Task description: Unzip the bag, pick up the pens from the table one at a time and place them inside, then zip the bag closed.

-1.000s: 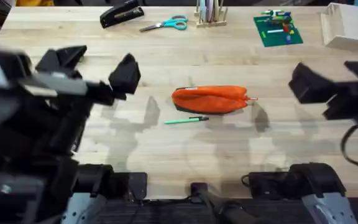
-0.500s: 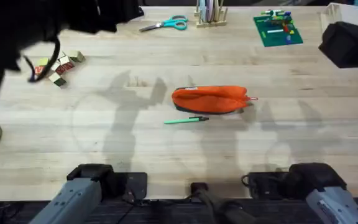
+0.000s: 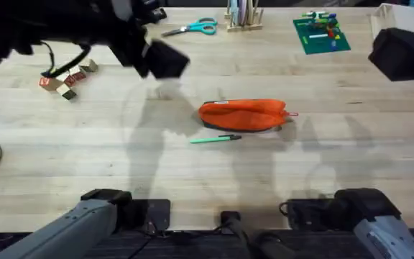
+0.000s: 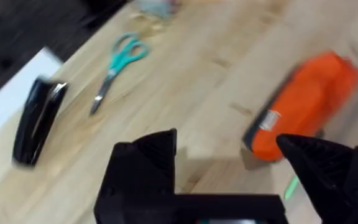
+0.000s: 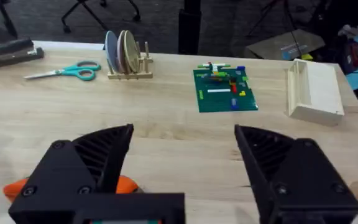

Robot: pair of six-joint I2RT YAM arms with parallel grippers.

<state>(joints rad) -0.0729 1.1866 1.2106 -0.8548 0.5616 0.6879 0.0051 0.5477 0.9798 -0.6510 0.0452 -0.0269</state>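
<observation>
Overhead: we see the bag (image 3: 244, 114) mid-table (image 3: 207, 173), zipped, a pen (image 3: 215, 139) just beside its near edge. Left wrist: our left gripper (image 4: 229, 168) is spread wide above the table. Right wrist: our right gripper (image 5: 182, 165) is wide too.

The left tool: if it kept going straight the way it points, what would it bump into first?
Probably the bare table top: the orange pencil pouch lies off to the right of the left tool, whose fingers are open, though depth is unclear.
</observation>
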